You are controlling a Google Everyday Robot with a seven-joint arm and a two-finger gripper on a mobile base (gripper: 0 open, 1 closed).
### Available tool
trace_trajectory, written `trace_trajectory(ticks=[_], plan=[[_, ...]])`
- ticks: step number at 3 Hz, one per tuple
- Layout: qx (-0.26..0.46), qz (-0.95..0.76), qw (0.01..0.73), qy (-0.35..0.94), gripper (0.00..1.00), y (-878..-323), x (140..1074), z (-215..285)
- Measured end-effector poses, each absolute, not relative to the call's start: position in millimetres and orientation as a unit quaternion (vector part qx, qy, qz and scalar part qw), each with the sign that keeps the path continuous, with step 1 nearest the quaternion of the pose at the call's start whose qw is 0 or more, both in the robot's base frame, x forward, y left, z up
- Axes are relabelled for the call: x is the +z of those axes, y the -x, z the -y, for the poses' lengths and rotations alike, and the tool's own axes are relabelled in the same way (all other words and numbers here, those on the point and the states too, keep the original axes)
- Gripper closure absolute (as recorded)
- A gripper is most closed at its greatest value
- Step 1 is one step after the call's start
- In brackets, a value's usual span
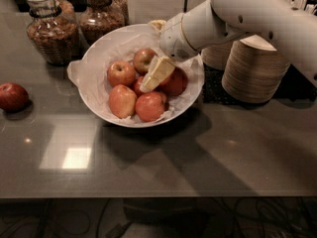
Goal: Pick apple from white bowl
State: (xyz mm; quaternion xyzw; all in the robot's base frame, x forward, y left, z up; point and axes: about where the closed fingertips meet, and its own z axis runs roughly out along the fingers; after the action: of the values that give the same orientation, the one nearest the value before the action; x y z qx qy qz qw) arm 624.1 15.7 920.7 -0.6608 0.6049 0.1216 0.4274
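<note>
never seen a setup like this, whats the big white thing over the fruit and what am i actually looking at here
The big white thing is a robot arm; its mobile base is out of sight. There is one camera view, looking down on a dark table from the front. At the arm's end is the gripper, a cream-coloured clamp for grabbing things. It is wide open over the back right part of the white bowl, above the apples. The bowl is lined with crinkled paper and holds about six red apples. The gripper does not have hold of one. A loose apple lies alone at the left. Behind the bowl stand two glass jars, and to its right a stack of beige paper bowls.
</note>
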Motion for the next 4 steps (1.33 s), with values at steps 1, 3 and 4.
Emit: trace_trajectory(ticks=[1, 3, 4], plan=[[0.117, -0.603, 0.425, 0.665, 0.01, -631.4, 919.8, -19.4], [0.107, -0.604, 0.428, 0.664, 0.04, -636.0, 922.4, -18.6], [0.107, -0.604, 0.428, 0.664, 0.0, -636.0, 922.4, -18.6]])
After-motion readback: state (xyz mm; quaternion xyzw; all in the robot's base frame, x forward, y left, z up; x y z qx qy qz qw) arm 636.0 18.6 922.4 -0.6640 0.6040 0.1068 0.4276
